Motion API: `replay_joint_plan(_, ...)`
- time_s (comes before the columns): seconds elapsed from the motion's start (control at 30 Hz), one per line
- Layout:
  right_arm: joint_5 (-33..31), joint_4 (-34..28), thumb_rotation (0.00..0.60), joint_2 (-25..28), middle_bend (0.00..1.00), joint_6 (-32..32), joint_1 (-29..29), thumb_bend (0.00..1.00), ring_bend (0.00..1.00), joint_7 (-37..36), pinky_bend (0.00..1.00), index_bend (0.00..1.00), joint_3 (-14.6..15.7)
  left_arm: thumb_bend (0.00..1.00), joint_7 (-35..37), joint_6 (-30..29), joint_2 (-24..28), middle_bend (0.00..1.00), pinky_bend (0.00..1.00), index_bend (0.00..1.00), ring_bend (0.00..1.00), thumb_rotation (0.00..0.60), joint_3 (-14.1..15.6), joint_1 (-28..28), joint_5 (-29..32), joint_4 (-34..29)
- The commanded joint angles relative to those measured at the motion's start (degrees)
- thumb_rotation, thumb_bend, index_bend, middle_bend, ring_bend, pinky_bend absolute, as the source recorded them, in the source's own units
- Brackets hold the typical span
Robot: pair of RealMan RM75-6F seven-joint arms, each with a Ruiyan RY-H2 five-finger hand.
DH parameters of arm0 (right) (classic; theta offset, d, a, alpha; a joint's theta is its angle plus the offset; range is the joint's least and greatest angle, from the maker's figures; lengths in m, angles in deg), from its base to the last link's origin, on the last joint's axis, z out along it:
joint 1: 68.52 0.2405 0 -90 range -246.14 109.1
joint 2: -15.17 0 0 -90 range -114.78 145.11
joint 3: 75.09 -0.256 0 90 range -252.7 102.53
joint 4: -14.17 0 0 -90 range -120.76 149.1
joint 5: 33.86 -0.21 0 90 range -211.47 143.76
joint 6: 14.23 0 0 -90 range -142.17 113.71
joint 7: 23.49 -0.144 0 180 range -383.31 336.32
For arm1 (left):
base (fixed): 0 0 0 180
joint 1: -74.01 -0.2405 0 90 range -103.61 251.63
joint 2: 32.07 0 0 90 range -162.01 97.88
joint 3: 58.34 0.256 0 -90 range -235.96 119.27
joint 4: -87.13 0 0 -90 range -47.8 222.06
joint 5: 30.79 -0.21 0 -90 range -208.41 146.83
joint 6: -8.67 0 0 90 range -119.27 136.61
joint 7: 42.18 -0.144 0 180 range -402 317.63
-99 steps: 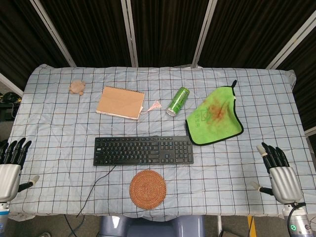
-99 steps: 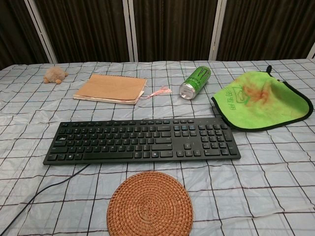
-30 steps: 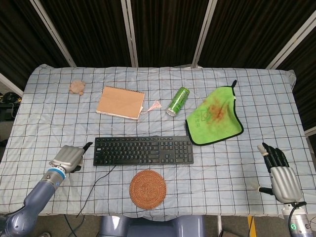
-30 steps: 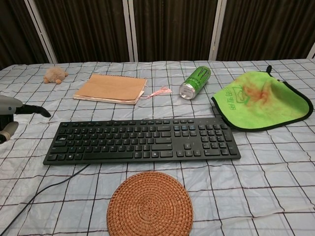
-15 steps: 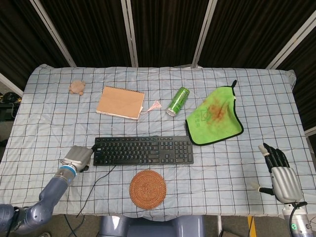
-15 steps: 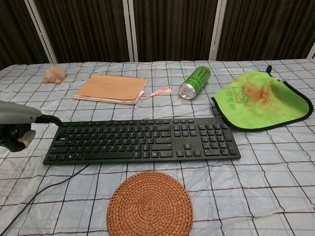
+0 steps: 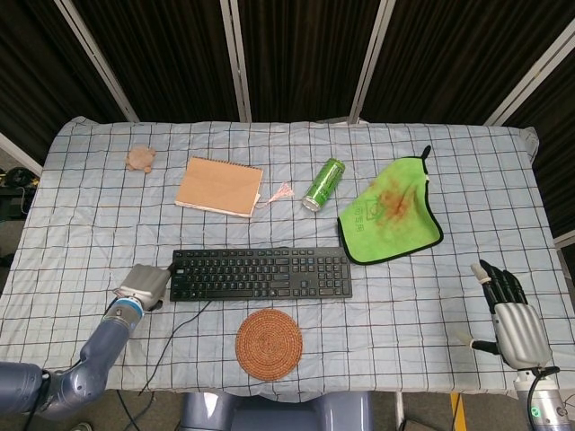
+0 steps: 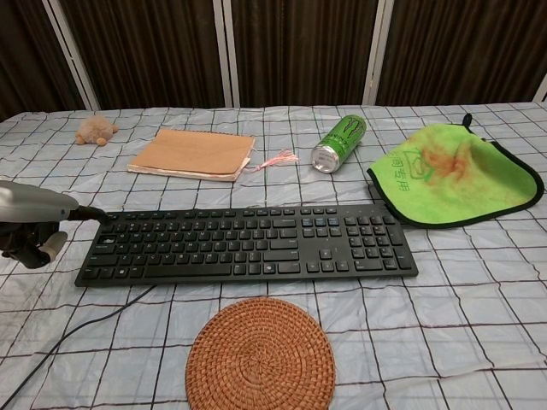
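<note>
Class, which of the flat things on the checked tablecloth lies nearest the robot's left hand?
The black computer keyboard: its left end is right beside the left hand, unlike the brown notebook, round woven coaster and green cloth.

Left hand point(image 7: 144, 285) low, one finger stretched forward, the others curled; right hand point(image 7: 510, 316) upright, fingers apart, holding nothing.

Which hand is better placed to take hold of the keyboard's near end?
Left, probably. The left hand sits right at the keyboard's left end, one fingertip reaching its corner. The right hand is raised at the table's far right edge, well apart.
</note>
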Motion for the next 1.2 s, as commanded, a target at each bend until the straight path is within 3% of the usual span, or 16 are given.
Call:
replay_joint_plan(0.03,-0.02,-0.01,0.600,0.02,0.00,0.00,-0.01,0.05,0.00,-0.01,0.00,0.00,-0.01,0.93,0.22,-0.02,-0.54,0.85,0.48,0.00,0.72,0.600,0.19,0.53,-0.05,0.53)
replay_joint_plan(1.2,-0.26,-0.25,0.600,0.14,0.00,-0.06,-0.04,0.05,0.00,-0.17,0.00,0.00,-0.18,0.93,2.75,-0.83,-3.45,0.85,0.48,0.00,0.72,0.600,2.72,3.06,0.31,1.84)
